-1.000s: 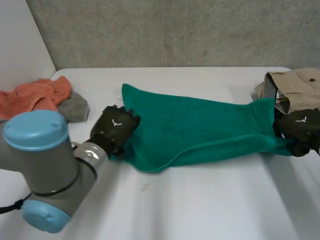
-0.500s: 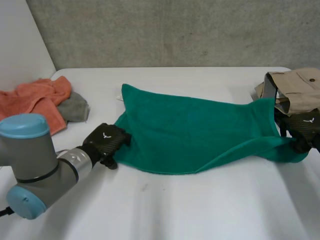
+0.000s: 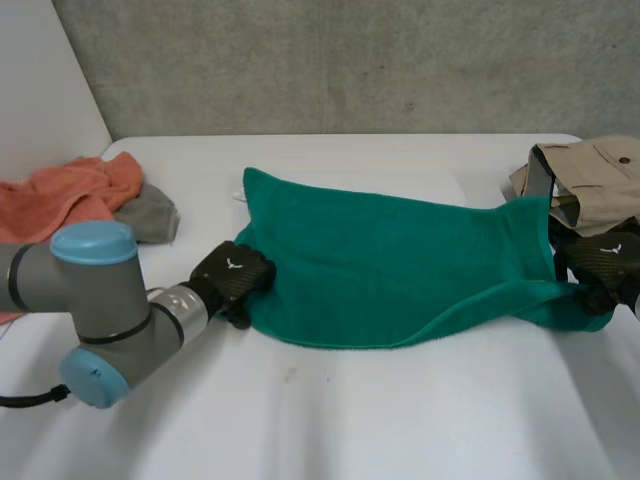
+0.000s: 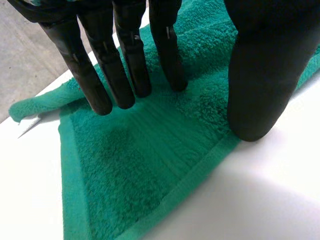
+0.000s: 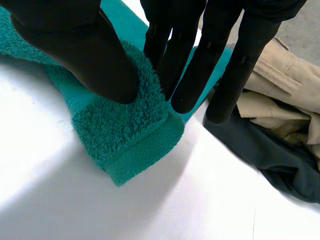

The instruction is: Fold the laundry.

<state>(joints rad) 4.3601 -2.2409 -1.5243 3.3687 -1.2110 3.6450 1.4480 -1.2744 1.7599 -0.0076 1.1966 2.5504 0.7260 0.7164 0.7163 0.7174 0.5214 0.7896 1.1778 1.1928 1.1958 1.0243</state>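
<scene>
The towel [image 3: 400, 265] lies spread across the middle of the table [image 3: 400, 430]. The left hand [image 3: 232, 278] presses straight fingers on its left corner. The right hand [image 3: 603, 262] pinches its right corner. It looks like they are getting ready for the first fold. Next, both hands need a tight hold.

Near edge of towel [image 3: 400, 265] closer.

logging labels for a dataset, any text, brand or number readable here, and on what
No readable words or numbers.
Left hand: white emblem on its back, no letters.
Right hand: same emblem, no letters.
Green towel: small white tag at its far corner, too small to read.
</scene>
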